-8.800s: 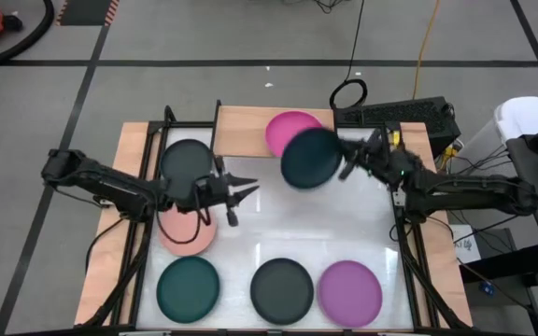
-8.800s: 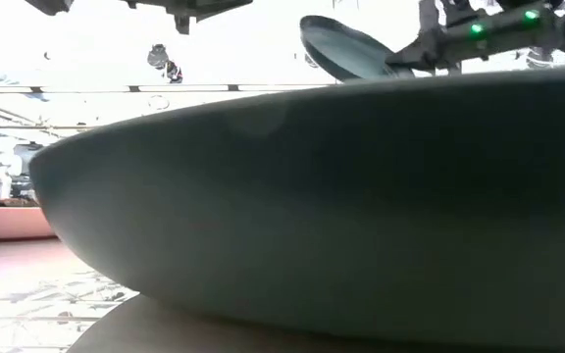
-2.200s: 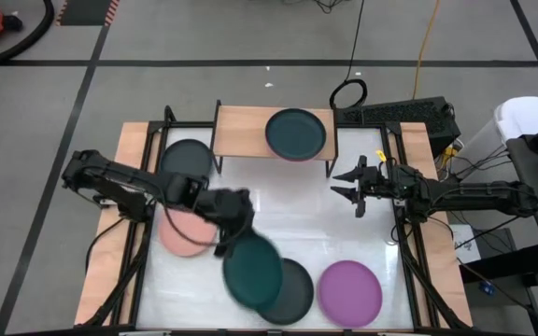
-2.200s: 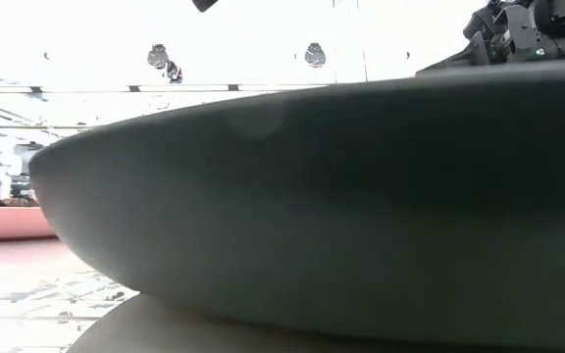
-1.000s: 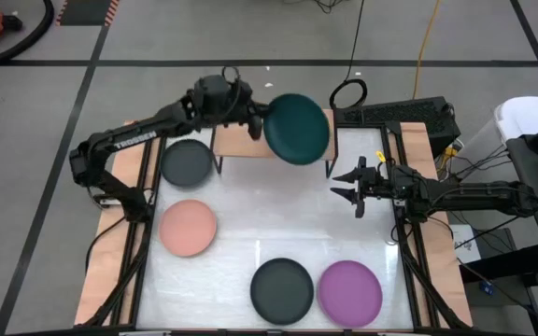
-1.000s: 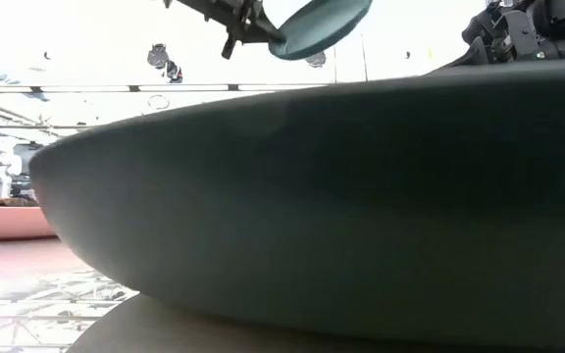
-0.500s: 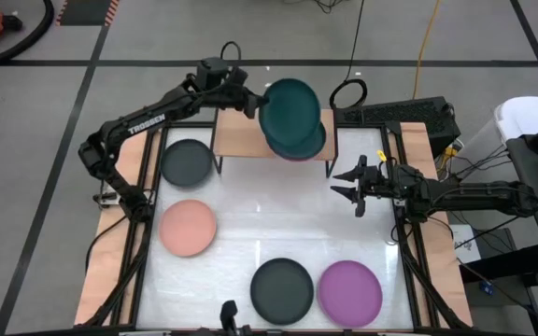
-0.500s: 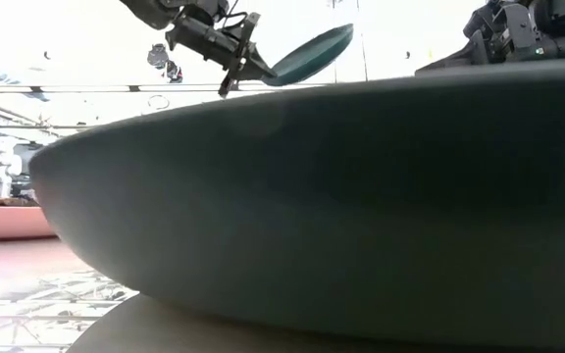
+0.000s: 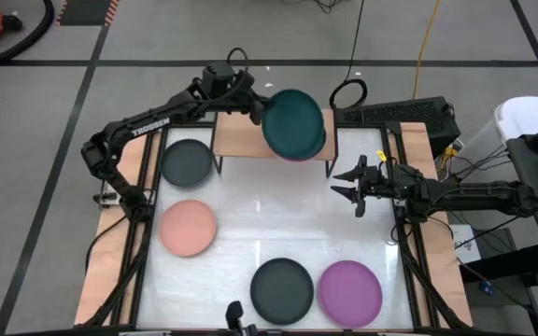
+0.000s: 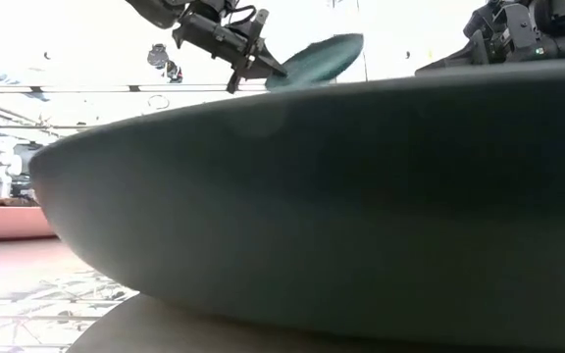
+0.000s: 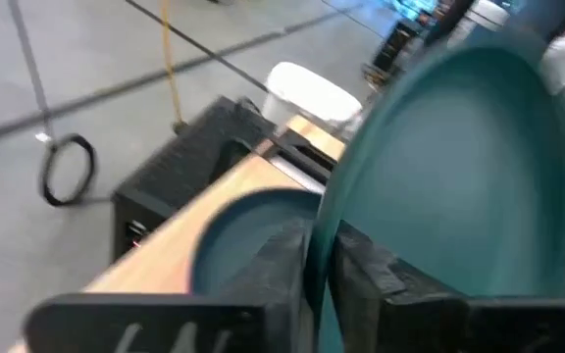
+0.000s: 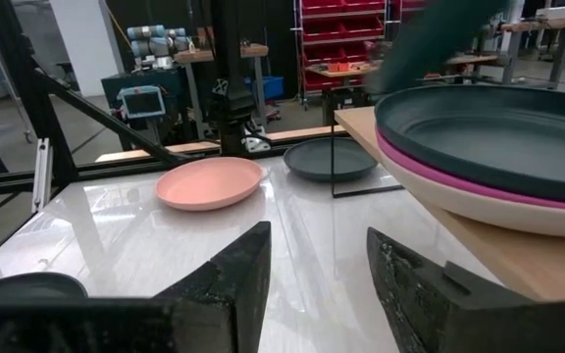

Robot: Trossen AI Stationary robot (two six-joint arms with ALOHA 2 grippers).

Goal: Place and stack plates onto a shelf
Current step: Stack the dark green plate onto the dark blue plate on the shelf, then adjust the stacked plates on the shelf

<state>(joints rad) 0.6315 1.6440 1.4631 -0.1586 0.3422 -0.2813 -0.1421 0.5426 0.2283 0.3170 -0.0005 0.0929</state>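
Note:
My left gripper (image 9: 253,109) reaches over the wooden shelf (image 9: 239,140) at the table's far edge, shut on a dark teal plate (image 9: 294,124). That plate hangs over a stack on the shelf's right half: a dark teal plate (image 12: 488,123) on a magenta one (image 12: 479,181) on a beige one (image 12: 498,211). My right gripper (image 9: 346,184) waits open above the table, right of the shelf, with nothing between its fingers (image 12: 233,284). My left gripper pinches the held plate's rim (image 11: 324,257) between its two fingers, at the plate's left edge. The fingers (image 10: 253,51) come from the table's left, slanting a little downward. The plate tilts, rising away from the fingers to its right edge (image 10: 351,41), over the stack.
On the white table lie a charcoal plate (image 9: 187,161) left of the shelf, a salmon plate (image 9: 188,227), another charcoal plate (image 9: 282,289) and a purple plate (image 9: 349,289) near the front edge. The near charcoal plate (image 10: 312,216) fills most of the low view.
My left gripper has carried the dark teal plate over to the stack on the shelf. The plate has been lifted off the table and now hangs nearly centred over the stack.

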